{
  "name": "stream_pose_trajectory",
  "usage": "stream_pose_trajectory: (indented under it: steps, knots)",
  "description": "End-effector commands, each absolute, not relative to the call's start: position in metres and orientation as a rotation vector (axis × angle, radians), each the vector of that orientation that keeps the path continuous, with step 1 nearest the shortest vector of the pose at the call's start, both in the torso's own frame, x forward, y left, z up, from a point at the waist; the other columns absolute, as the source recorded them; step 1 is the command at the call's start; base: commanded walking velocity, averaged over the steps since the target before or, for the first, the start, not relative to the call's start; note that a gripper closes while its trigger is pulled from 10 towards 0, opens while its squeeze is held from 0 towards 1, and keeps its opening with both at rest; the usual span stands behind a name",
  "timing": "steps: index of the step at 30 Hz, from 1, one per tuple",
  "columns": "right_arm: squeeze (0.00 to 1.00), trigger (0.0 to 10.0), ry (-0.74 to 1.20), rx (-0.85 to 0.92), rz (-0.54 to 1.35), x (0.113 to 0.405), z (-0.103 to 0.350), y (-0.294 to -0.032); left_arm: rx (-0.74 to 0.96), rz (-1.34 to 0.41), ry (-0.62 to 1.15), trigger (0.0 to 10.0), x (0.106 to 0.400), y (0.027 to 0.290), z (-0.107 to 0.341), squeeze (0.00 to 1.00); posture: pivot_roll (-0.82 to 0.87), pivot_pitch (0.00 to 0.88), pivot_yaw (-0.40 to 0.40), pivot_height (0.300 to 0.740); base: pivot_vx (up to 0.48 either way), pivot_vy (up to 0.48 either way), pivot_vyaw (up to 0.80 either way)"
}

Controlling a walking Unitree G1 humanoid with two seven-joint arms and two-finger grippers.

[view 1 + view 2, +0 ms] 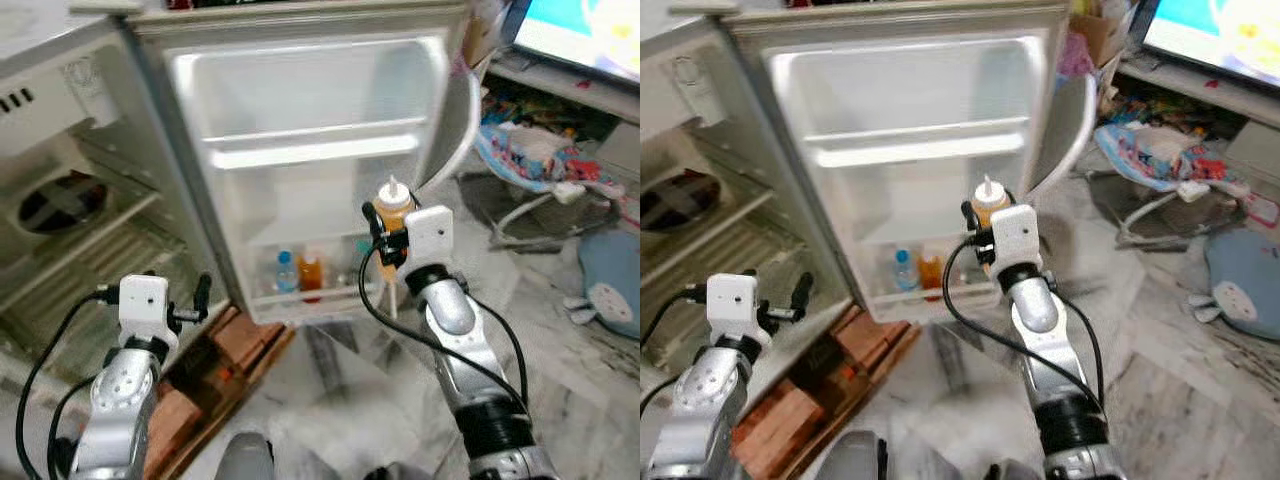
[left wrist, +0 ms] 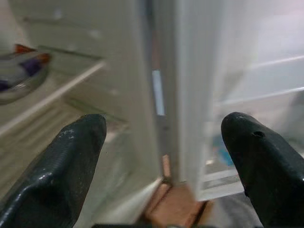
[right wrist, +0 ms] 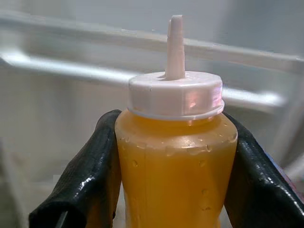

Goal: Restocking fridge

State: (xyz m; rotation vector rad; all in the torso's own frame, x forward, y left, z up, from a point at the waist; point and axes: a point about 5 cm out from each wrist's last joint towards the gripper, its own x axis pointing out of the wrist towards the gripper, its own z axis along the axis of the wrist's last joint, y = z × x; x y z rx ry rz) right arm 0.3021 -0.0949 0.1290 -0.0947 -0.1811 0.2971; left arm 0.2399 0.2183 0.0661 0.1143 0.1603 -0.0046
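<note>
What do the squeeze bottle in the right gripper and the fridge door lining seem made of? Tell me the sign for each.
Squeeze bottle: likely soft translucent plastic, since the orange contents show through its wall; the white nozzle cap looks like opaque glossy plastic. The right gripper clamps it on both sides.
Fridge door lining: seemingly moulded white plastic, smooth with a slight sheen, judging by its rounded corners and formed shelf rails.

Right gripper (image 1: 388,232) is raised forward, fingers clamped tight; left gripper (image 1: 197,300) is held low, fingers spread.

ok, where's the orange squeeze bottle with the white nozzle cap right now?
The orange squeeze bottle with white nozzle cap is upright in the right claw, held before the open fridge door, above its bottom shelf's small bottles.
</note>
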Motion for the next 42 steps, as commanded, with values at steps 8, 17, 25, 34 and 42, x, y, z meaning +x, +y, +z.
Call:
stream_pose_trajectory:
  steps: [8, 17, 25, 34, 42]
  knots:
    - [0.0, 10.0, -0.206, -0.129, 0.246, 0.303, 0.132, -0.111, 0.129, -0.058, 0.118, 10.0, 0.243, 0.21, 0.072, 0.0, 0.1, 0.054, -0.026, 0.74, 0.0, 0.0, 0.35]
    - [0.0, 10.0, -0.158, -0.166, 0.082, 0.299, 0.12, -0.139, 0.11, -0.03, 0.155, 10.0, 0.241, 0.217, 0.058, 0.0, 0.09, 0.044, -0.034, 0.74, 0.0, 0.0, 0.65]
    - [0.0, 10.0, -0.091, -0.203, -0.069, 0.279, 0.1, -0.178, 0.091, -0.049, 0.124, 10.0, 0.242, 0.206, 0.06, 0.0, 0.09, 0.005, -0.054, 0.74, 0.0, 0.0, 0.0]
    - [0.0, 10.0, -0.067, -0.181, -0.088, 0.283, 0.099, -0.172, 0.069, -0.111, 0.09, 10.0, 0.244, 0.202, 0.065, 0.0, 0.09, 0.04, -0.05, 0.74, 0.113, 0.0, 0.0]
    - [0.0, 10.0, -0.062, -0.165, -0.034, 0.285, 0.099, -0.159, 0.057, -0.131, 0.104, 10.0, 0.238, 0.193, 0.061, 0.0, 0.08, 0.061, -0.063, 0.74, 0.336, 0.0, 0.0]
